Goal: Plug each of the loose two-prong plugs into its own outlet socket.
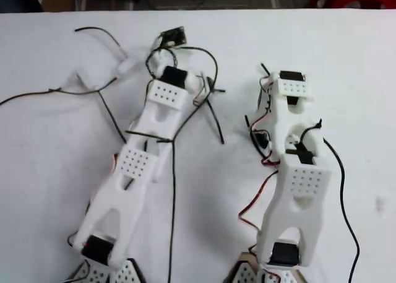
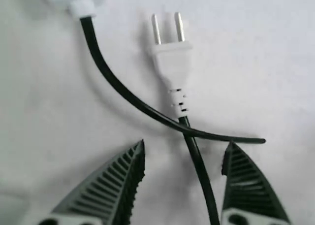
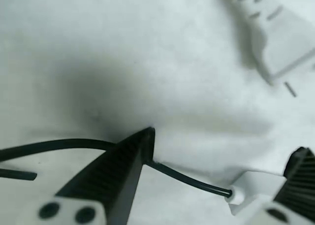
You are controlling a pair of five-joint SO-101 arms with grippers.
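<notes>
Two claws, jaws apart on both, left claw [image 2: 186, 151] and right claw [image 3: 224, 144]; left straddles the cord [image 2: 203, 180] just behind the plug [image 2: 172, 57], flat on the desk [image 2: 266, 62]; best to advance and close on the plug's body, clear of the second cord [image 2: 115, 87] crossing behind it.

left arm [image 1: 133, 168]: jaws apart | right arm [image 1: 298, 187]: jaws apart

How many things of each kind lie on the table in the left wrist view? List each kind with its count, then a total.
White two-prong plug: 1
Black cords: 2, the plug's own and one crossing it
White cord-end piece: 1
Total: 4
</notes>
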